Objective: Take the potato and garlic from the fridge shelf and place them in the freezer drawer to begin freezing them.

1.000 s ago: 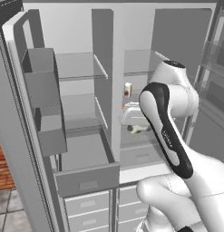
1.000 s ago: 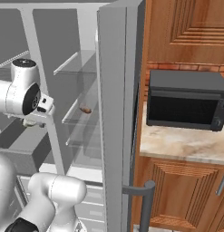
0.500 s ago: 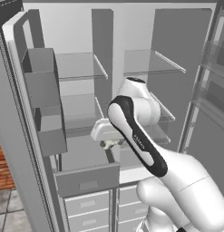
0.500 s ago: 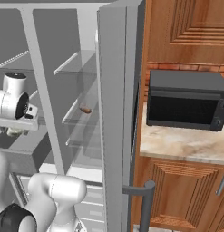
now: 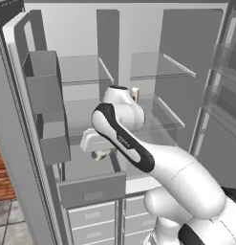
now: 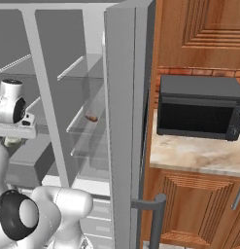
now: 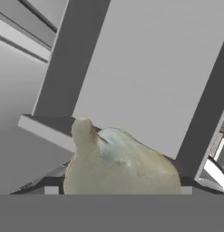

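The garlic (image 7: 122, 165) is above the pulled-out freezer drawer (image 5: 92, 189), in the grip of the gripper (image 7: 119, 188); the potato (image 6: 91, 117) lies on a clear shelf in the other compartment of the fridge (image 5: 108, 33), past the divider.

The fridge takes up most of the left base view, grey inside, with clear shelves and a row of pale closed drawers (image 5: 93, 217) below. To its right, in the right base view, are wooden cabinets (image 6: 204, 204) and a marbled counter (image 6: 189, 154) bearing a dark microwave (image 6: 199, 108). A small white carton (image 5: 135, 94) stands upright on a shelf.

The arm (image 5: 181, 177) reaches across from the lower right of the left base view, its hand over the freezer drawer. The garlic sits between the two fingertips, its stem pointing away from the hand.
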{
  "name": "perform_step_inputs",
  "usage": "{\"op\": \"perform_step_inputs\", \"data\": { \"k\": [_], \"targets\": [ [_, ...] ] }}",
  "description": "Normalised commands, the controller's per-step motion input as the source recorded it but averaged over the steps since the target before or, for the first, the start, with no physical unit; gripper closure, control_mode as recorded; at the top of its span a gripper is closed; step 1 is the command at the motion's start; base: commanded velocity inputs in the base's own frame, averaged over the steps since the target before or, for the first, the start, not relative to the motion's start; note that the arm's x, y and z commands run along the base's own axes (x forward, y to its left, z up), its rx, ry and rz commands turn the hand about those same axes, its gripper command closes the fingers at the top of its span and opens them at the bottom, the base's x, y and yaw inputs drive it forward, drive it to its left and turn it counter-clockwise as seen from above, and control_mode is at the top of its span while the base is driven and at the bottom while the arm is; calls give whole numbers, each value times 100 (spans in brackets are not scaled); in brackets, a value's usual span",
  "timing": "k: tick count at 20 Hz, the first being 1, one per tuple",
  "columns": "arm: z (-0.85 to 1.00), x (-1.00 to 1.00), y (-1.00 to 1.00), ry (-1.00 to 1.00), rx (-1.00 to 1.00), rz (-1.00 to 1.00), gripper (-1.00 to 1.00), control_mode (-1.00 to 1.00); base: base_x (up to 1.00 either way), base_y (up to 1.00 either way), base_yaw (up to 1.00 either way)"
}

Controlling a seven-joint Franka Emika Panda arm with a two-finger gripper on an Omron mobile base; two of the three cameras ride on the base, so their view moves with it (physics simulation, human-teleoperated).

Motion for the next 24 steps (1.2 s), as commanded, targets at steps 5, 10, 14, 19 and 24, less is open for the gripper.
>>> {"op": "perform_step_inputs", "data": {
  "k": [5, 10, 14, 19, 24],
  "targets": [
    [-48, 43, 15, -4, -8, 0, 100, -100, 0, 0, 0],
    [-41, 30, 8, -5, -3, 0, 100, -100, 0, 0, 0],
    [-39, 31, 15, -4, 0, 0, 100, -100, 0, 0, 0],
    [-40, 34, 16, -1, 0, 0, 100, -100, 0, 0, 0],
    [-32, 43, 18, -1, 0, 0, 100, -100, 0, 0, 0]
  ]
}}
